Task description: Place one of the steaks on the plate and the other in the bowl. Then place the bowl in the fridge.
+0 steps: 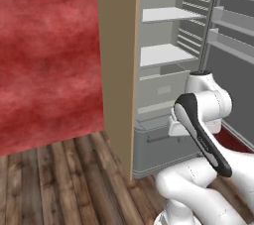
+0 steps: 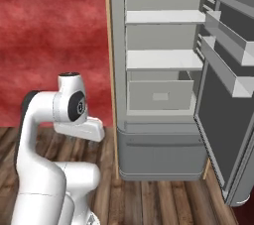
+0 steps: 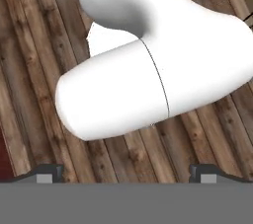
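The gripper points straight down at the floor, its two dark tips wide apart with nothing between them. The arm is folded up tight over the base, and that tucked pose looks like a travel posture rather than a reach: the hand is kept clear of the fridge while the base sits in front of it.

The fridge stands ahead of the gripper and above it, its door swung fully open on the far right. That open door is probably there so the bowl can go straight in. Neither steaks, plate nor bowl can be made out here, so I judge the carrying part of the task is not in hand now, and the shelves hold nothing.

The fridge body is smooth grey metal with a rounded lower drawer front. Inside, the shelves are flat pale slabs, and a boxy drawer sits under the lower one. The door carries long trough-shaped racks. A tan wood panel frames the fridge's left side. The floor below the gripper is worn brown planking with a dark streaky grain. The wall to the left is mottled red, cloudy in texture.
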